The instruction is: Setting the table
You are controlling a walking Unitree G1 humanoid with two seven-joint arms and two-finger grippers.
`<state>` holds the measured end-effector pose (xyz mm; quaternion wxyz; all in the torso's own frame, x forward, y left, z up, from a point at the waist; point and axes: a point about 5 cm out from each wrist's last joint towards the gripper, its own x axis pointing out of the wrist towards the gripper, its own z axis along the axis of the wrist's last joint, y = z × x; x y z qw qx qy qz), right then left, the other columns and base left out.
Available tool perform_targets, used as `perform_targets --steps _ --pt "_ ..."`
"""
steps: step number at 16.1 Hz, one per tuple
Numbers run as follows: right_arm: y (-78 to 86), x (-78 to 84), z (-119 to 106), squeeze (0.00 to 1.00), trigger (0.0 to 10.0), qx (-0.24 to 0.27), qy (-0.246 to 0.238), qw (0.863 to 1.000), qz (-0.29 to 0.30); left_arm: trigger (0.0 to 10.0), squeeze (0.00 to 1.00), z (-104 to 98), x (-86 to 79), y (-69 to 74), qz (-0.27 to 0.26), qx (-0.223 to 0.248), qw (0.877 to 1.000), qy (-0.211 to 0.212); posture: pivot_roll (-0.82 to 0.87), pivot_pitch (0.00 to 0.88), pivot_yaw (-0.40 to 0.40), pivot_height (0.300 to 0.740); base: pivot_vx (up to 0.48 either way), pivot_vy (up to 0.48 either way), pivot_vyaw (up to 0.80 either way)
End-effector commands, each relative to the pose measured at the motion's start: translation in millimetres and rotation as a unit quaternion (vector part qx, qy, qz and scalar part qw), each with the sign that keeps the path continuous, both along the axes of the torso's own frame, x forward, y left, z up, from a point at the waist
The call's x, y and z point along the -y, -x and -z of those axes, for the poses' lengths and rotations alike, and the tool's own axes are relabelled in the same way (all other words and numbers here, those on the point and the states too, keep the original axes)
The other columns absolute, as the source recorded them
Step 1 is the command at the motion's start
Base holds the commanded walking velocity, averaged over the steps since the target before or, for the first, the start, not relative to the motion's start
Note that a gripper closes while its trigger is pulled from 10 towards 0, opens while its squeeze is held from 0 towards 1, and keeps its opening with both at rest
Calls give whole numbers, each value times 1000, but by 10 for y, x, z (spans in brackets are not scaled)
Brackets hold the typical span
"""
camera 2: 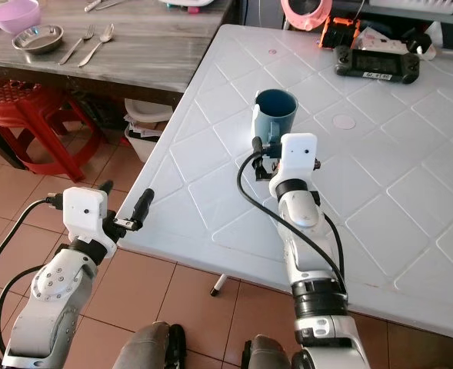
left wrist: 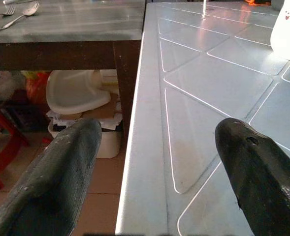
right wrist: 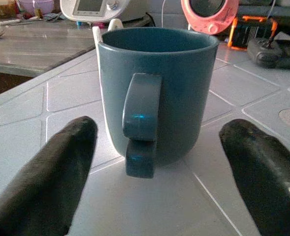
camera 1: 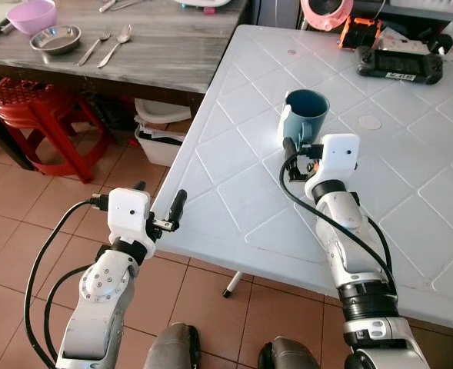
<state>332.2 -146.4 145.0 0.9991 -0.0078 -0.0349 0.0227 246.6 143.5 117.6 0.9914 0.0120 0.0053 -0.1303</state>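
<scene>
1. Task item: the blue mug [camera 1: 306, 115] stands upright on the white worktop [camera 1: 411, 200], toward the worktop's left edge and roughly midway along it. Its handle faces the robot.

2. Right end effector [right wrist: 149, 162]: fingers spread wide, one to each side of the mug's handle and just short of the mug body — nothing gripped, no contact visible.

3. Left end effector [left wrist: 157, 162]: fingers also wide apart and empty, held at the left edge of the worktop near its near corner, one finger over the floor and one over the surface.

4. Risk — push instead of grasp: if the right end effector advances off-centre, a fingertip may strike the handle or wall and slide or turn the mug on what looks like a smooth surface.

5. Risk — tipping: closing high on the rim or only on the handle could tilt the mug; whether it holds anything cannot be told.

6. Risk — edge: any shove leftward carries the mug toward the left edge, with tiled floor below.

7. Risk — left arm: a forward move well below its present height could catch the worktop edge.

8. Clutter: a black controller [camera 1: 399, 63] lies near the far right corner, well apart from the mug.
</scene>
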Motion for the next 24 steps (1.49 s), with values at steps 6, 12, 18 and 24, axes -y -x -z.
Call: perform_targets --steps 6,12,18,24 --pt "-100 -61 -35 0 0 13 -2 1000 -10 10000 0 -25 -36 -8 7 -5 1000 -9 86 149 50 719 0 0 0" --pt "-198 -53 -93 0 0 24 2 1000 -15 10000 0 -24 -34 -31 4 -6 1000 -14 93 142 41 719 0 0 0" --pt "-241 -75 -83 0 0 24 4 1000 -19 10000 0 -19 -36 -79 -2 -5 1000 -14 87 113 28 719 0 0 0" --pt "-252 -18 -88 0 0 34 8 999 -9 10000 0 15 17 -174 -5 1 1000 -6 63 43 29 719 0 0 0"
